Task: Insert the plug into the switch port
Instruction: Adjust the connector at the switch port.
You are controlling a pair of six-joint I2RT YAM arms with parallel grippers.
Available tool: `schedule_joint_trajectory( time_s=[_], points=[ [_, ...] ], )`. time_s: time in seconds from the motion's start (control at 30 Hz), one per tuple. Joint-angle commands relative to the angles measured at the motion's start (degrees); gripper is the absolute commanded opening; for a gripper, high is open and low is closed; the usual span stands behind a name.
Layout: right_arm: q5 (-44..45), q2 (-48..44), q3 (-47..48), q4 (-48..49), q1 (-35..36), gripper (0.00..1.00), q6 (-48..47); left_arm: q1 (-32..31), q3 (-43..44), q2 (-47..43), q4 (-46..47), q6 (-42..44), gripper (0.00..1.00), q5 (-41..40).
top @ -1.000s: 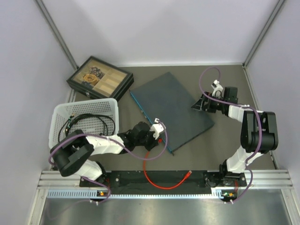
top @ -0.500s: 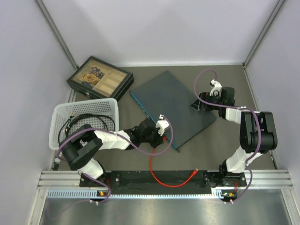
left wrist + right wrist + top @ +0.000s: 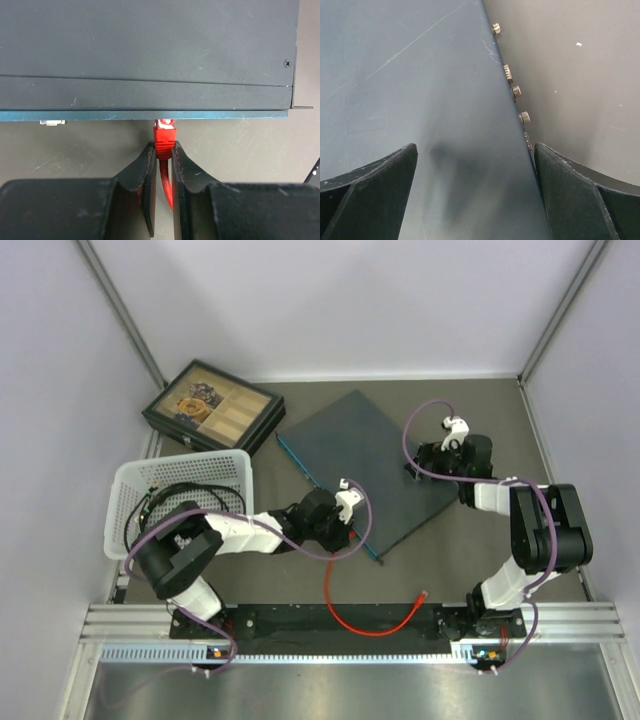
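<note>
Risks, as I judge them: switch (image 3: 372, 455) lies loose on tabletop (image 3: 450, 550). If the left jaws push the plug (image 3: 164, 135) w/o a firm brace on the far side, the box prob slides instead of the plug seating. Right jaws are wide open, gripping nothing. They straddle the switch's far edge, one side over its top face, the other over tabletop. Can't tell if they touch it, so the brace may be weak.

2nd risk: plug slightly off the port, so its nose jams on the teal edge (image 3: 100, 115) or rides under it.

3rd: grip is on the plug's rear boot only, so it could slip back or tilt under load. Red cable (image 3: 166, 181) running out behind could tug it too.

Position: left jaws are closed on the plug, pinching it from both sides. It sticks fwd past the tips, centred and in line w/ them. Its nose is at the teal edge, touching or just in; can't tell if it's in a port. Switch sits mid-tabletop, teal edge facing the left jaws.
</note>
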Motion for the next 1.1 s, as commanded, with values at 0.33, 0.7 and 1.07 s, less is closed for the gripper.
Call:
schedule_joint_trajectory(
  time_s=[0.33, 0.7, 1.07],
  points=[
    [-22.9, 0.2, -6.3, -12.1, 9.0, 0.95, 11.6, 1.4, 19.3, 4.3, 37.5, 4.2, 0.0, 1.5],
    [-19.8, -0.2, -7.0, -10.3, 9.0, 0.95, 12.9, 4.5, 20.7, 6.9, 40.7, 4.0, 0.0, 1.8],
    [-12.2, -5.8, -3.3, -16.3, 1.5, 0.99, 11.3, 5.1, 7.7, -1.4, 24.8, 15.2, 0.12, 3.6]
  ],
)
